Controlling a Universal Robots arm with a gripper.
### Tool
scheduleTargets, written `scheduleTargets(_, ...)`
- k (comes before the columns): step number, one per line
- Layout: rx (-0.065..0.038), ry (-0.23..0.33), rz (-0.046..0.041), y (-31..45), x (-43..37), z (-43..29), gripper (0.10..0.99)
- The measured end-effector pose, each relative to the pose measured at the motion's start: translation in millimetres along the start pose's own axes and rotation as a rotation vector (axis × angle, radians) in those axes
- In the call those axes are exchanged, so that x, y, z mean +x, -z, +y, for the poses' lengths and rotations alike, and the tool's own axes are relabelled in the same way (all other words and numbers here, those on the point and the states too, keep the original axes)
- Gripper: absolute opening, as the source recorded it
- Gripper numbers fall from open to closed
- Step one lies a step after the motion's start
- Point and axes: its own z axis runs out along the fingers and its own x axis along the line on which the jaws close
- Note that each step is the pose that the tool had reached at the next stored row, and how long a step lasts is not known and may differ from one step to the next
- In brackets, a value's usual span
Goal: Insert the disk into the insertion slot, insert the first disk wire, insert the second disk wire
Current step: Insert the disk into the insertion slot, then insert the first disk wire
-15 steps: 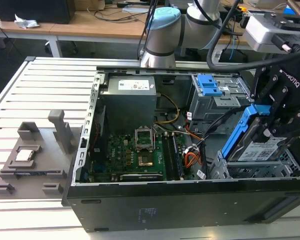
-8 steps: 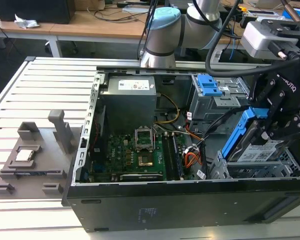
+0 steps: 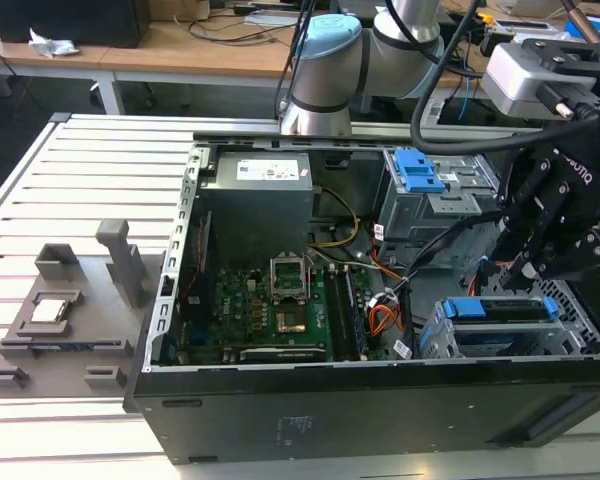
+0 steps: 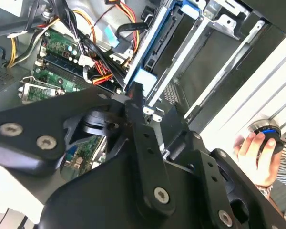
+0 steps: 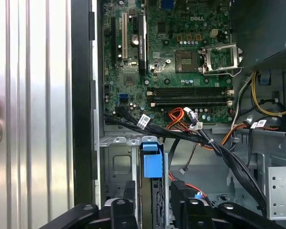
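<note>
Already the blue-framed disk (image 5: 150,160) sits in the grey insertion slot (image 5: 115,143) — fingers (image 5: 124,212) spread wide.

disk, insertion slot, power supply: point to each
disk (image 3: 500,309), exterior view, upper edge in its blue frame
insertion slot (image 3: 435,343), exterior view, grey side wall
power supply (image 3: 255,210), exterior view, grey side face
</note>
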Motion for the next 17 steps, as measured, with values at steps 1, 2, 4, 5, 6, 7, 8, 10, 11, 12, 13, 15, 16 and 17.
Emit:
scheduleTargets(1,0.000,0.000,-0.0001,-0.1,0.0,0.0,0.361)
scheduleTargets(2,0.000,0.000,-0.0001,-0.1,0.0,0.0,0.361)
scheduleTargets(4,0.000,0.000,0.0000,-0.1,0.0,0.0,0.235)
scheduleTargets(5,0.000,0.000,-0.0001,-0.2,0.0,0.0,0.118)
scheduleTargets(6,0.000,0.000,-0.0001,-0.3,0.0,0.0,0.106)
scheduleTargets(7,0.000,0.000,-0.0001,-0.3,0.0,0.0,0.106)
scheduleTargets(8,0.000,0.000,-0.0001,-0.3,0.0,0.0,0.106)
scheduleTargets(10,0.000,0.000,-0.0001,-0.3,0.0,0.0,0.106)
scheduleTargets(11,0.000,0.000,-0.0001,-0.4,0.0,0.0,0.106)
scheduleTargets(12,0.000,0.000,-0.0001,-0.5,0.0,0.0,0.106)
scheduleTargets(13,0.000,0.000,-0.0001,-0.5,0.0,0.0,0.106)
scheduleTargets(15,0.000,0.000,-0.0001,-0.6,0.0,0.0,0.106)
scheduleTargets(16,0.000,0.000,-0.0001,-0.6,0.0,0.0,0.106)
scheduleTargets(17,0.000,0.000,-0.0004,-0.8,0.0,-0.8,0.106)
